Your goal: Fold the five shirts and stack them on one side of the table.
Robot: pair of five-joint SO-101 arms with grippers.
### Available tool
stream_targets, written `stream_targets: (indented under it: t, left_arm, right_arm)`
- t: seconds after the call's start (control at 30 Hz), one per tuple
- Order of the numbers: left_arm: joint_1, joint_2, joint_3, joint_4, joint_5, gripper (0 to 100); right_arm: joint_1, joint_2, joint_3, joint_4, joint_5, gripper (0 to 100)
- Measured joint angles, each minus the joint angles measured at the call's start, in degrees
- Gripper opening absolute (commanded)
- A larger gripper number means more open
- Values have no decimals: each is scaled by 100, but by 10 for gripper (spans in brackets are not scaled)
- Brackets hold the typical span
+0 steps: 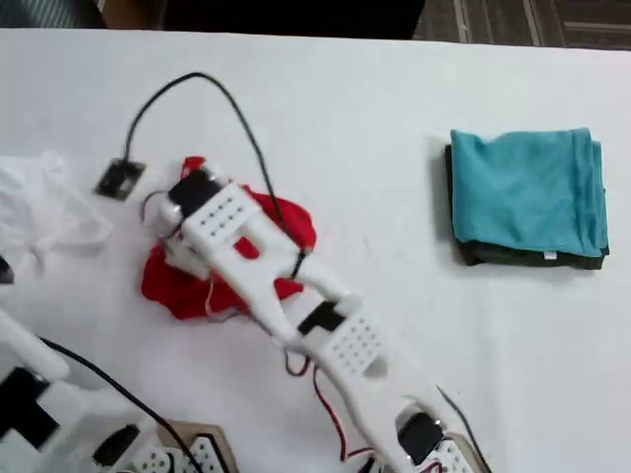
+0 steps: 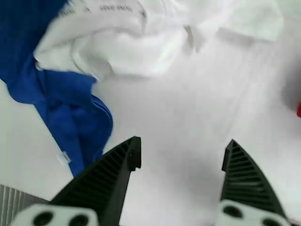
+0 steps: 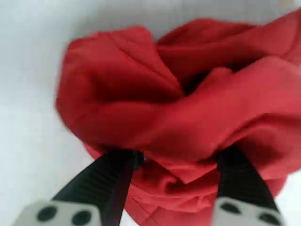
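While it lies crumpled in a heap toward the left of the high view, the red shirt [image 1: 187,286] sits right under your right gripper [image 3: 176,157]. The jaws stand apart, and a bunched fold of red cloth rises between the two fingers. Your right arm [image 1: 325,325] stretches over the shirt from the near edge and covers much of it from above. On the far right side of the table [image 1: 394,118], well apart from the heap, you have a folded teal shirt [image 1: 527,187] lying squarely on a folded dark shirt [image 1: 523,258], whose edge shows beneath it. Your left gripper [image 2: 181,150] hangs over bare tabletop with its jaws wide apart, holding nothing. Near it lie a rumpled white shirt [image 2: 117,42] and, touching that, a blue shirt [image 2: 61,103]. A small black board [image 1: 120,178] on a black cable [image 1: 227,99] is part of your right arm.
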Motion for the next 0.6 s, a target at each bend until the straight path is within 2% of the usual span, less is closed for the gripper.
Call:
stream_targets:
  t: [0.03,0.07,0.1,0.27,0.37,0.47,0.6]
  left_arm:
    - [-35,-158,360,-149,0,290]
    - [-70,-290,695,-308,0,290]
    - [-88,-387,993,-484,0,290]
    - [-62,-571,2189,-1345,0,290]
    - [132,-571,2593,-1565,0,290]
    - [396,-571,2725,-1618,0,290]
    - [615,-580,2752,-1679,0,290]
  right_arm:
    - [246,9,0,0,0,22]
    - [527,9,-9,0,0,11]
    - [835,9,-26,0,0,42]
    - [2479,9,-35,35,0,21]
    - [3218,-18,-35,79,0,21]
    - [3692,-202,-35,141,114,21]
    - [3938,-651,-35,141,325,21]
